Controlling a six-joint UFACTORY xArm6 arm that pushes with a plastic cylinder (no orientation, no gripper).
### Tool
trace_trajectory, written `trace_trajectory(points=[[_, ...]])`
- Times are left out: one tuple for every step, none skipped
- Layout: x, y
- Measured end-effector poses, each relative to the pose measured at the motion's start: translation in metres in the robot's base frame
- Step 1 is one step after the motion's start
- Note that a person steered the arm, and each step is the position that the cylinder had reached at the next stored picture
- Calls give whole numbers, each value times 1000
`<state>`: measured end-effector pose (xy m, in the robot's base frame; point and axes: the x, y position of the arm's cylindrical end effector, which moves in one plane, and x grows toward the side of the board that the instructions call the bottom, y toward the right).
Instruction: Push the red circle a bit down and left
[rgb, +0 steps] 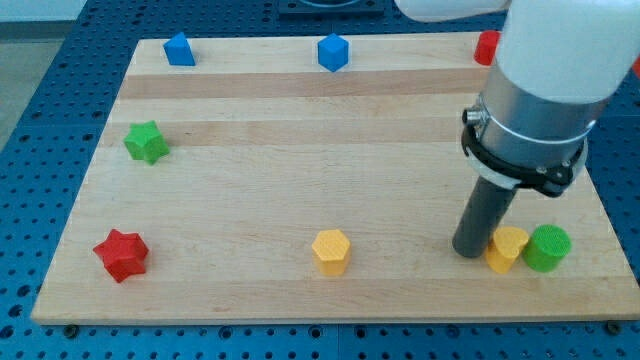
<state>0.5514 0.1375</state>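
The red circle (487, 46) sits at the board's top right corner, partly hidden behind my arm's white and grey body. My tip (468, 250) rests on the board near the bottom right, far below the red circle. It stands just left of a yellow block (507, 248), touching or nearly touching it. A green circle (547, 247) sits right of that yellow block.
A yellow hexagon (331, 251) lies at bottom centre, a red star (121, 254) at bottom left, a green star (146, 142) at the left. Two blue blocks (179, 49) (332, 52) sit along the top edge. The wooden board (300, 150) ends close behind them.
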Motion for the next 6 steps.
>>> trace_trajectory(points=[[-40, 0], [-90, 12], [-131, 49], [-181, 89], [-231, 126], [-273, 151]])
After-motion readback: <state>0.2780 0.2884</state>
